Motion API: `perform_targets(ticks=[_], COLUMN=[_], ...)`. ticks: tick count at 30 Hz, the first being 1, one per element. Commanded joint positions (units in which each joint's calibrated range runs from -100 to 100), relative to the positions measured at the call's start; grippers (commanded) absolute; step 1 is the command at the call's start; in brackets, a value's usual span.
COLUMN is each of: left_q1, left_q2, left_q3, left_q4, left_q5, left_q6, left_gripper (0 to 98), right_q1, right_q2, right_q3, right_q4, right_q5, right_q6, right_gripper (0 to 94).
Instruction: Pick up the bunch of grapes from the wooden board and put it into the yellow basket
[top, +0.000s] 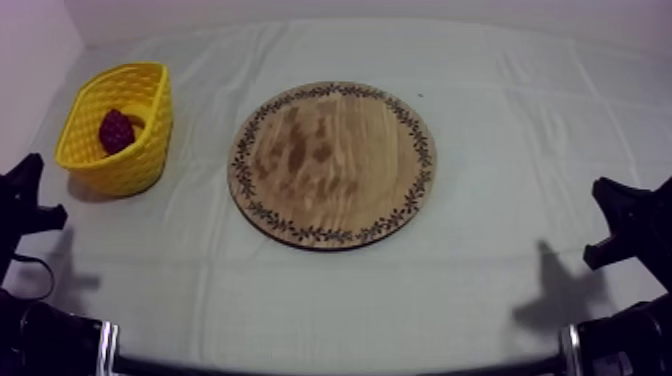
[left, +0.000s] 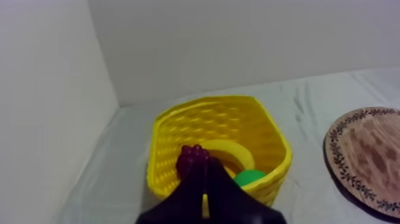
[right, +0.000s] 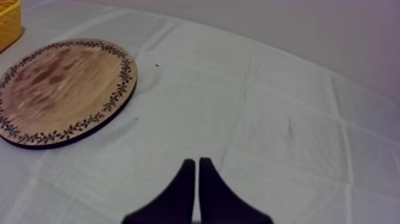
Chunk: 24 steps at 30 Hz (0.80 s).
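Table (top: 520, 150) under grey-white cloth, pale walls behind. A round wooden board with a patterned rim (top: 333, 165) is noted at the middle, its face bare. A yellow woven basket (top: 135, 170) is set to the left, apart from the board.

- A dark purple bunch of grapes (top: 116, 131) is seen lying inside the basket.
- Beside it, from the left wrist view, are a yellow toy banana (left: 235, 156) and a green toy fruit (left: 249, 177), kind not told.
- Left claw (left: 205, 176): pressed together on nothing, pointed toward the basket and near it.
- Right claw (right: 196, 170): likewise pressed together and empty, over bare cloth beside the board.
- Both arms are seen low at the table's near corners.

Step judged: placing done, task taken as complete. No further grasp is called for. At most, the arms would be parked clear of the basket.
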Motion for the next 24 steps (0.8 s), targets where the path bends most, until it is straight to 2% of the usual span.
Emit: perform_targets(ticks=[1, 5, 12, 15, 20, 24], left_q1=[0.11, 0.06, -0.14, -0.18, -0.19, -0.15], left_q2=[-0.05, -0.05, -0.05, -0.05, -0.05, -0.05], left_q3=[0.03, 0.01, -0.06, -0.38, 0.9, 1.41], left_q4=[-0.03, 0.02, -0.18, 2.41, 9.68, 12.21], left_q5=[-0.25, 1.03, 1.16, 1.04, 1.0, 4.36], left_q6=[7.25, 6.28, 6.91, 3.52, -3.26, -4.0], left_gripper=[0.0, 0.0, 0.0, 0.0, 0.0, 0.0], right_q1=[-0.02, -0.02, -0.02, -0.02, -0.02, 0.03], right_q2=[-0.01, -0.01, -0.01, -0.01, -0.01, -0.01], right_q3=[-0.03, -0.03, -0.03, -0.03, -0.03, -0.03], right_q4=[0.01, 0.01, 0.01, 0.01, 0.01, 0.01], right_q5=[0.0, 0.0, 0.0, 0.0, 0.0, 0.0], right_q6=[0.02, 0.02, 0.03, 0.01, 0.03, 0.03], right_gripper=[0.4, 0.4, 0.4, 0.4, 0.4, 0.4])
